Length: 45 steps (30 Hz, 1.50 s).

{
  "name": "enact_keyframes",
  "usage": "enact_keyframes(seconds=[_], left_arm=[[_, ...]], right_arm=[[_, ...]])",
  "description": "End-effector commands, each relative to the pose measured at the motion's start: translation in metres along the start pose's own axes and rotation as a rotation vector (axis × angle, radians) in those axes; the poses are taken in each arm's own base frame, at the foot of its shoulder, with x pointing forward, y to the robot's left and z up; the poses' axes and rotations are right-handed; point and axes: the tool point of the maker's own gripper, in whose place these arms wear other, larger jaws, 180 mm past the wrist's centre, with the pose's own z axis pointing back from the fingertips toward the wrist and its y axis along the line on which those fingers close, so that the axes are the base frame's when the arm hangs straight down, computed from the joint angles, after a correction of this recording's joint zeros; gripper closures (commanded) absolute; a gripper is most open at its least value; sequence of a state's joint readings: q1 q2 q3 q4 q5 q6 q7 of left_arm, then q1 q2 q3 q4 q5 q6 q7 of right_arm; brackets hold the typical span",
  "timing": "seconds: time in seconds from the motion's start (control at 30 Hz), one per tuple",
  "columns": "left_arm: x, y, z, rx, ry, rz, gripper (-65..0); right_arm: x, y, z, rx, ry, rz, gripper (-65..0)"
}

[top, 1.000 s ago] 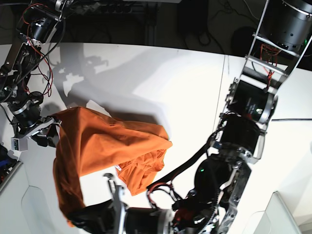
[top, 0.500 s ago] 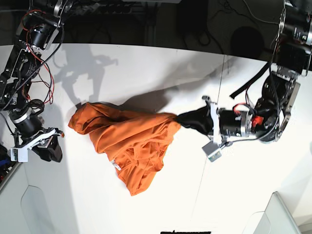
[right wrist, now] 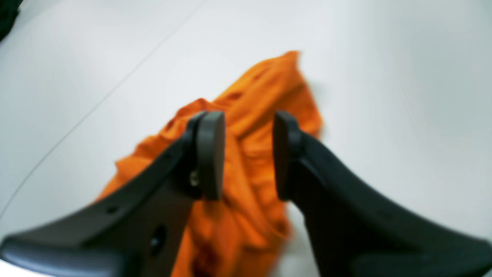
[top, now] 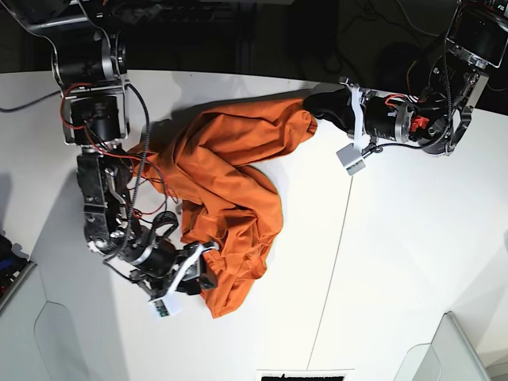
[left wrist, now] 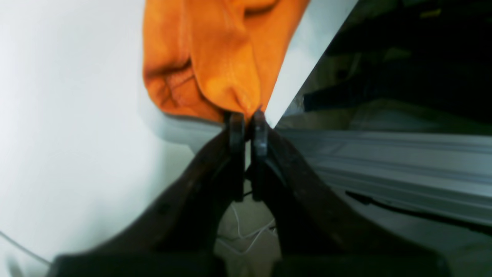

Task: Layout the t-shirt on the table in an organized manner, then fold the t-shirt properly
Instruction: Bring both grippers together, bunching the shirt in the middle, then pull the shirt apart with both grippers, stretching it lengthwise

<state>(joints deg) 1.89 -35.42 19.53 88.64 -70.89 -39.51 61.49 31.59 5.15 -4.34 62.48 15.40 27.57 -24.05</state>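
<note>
Across the white table (top: pixel 413 238), the orange t-shirt (top: pixel 226 190) sprawled in a crumpled heap. Left gripper (left wrist: pixel 248 119) pinched tight on one edge near the table's far rim; right gripper (right wrist: pixel 248 154) parted, empty, above the bunched lower end. Risk: cloth slipping free if pulled while tangled.

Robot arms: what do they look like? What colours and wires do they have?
Both arms are mostly black, with silver metal parts. The right arm has thin red and black wires looping along it, and a small white block near its end effector. The left arm has a white bracket and a red patch near its end effector. Close up, the fingers are dark, curved and flat-tipped.
</note>
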Motion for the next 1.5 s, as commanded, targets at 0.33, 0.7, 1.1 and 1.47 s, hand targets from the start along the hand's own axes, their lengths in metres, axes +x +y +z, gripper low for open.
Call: enact_keyframes(seconds=[0.33, 0.7, 1.1, 1.47], left_arm=[[0.011, 0.004, 0.008, 0.02, -0.021, -0.037, 0.0], [0.011, 0.003, 0.008, 0.02, -0.022, -0.037, 0.0], [0.014, 0.019, 0.024, 0.085, -0.017, -0.052, 0.0], [0.095, 0.067, 0.122, 0.337, -0.204, -0.171, 0.0]], right_arm=[[0.023, 0.014, -0.038, -0.072, 0.028, 0.049, -30.0], [-0.021, 0.008, -0.043, -0.083, 0.155, 0.035, -17.4], [0.049, 0.022, -0.034, -0.04, -0.036, 0.158, 0.0], [0.151, -0.017, 0.036, -0.174, -0.302, 0.185, 0.0]])
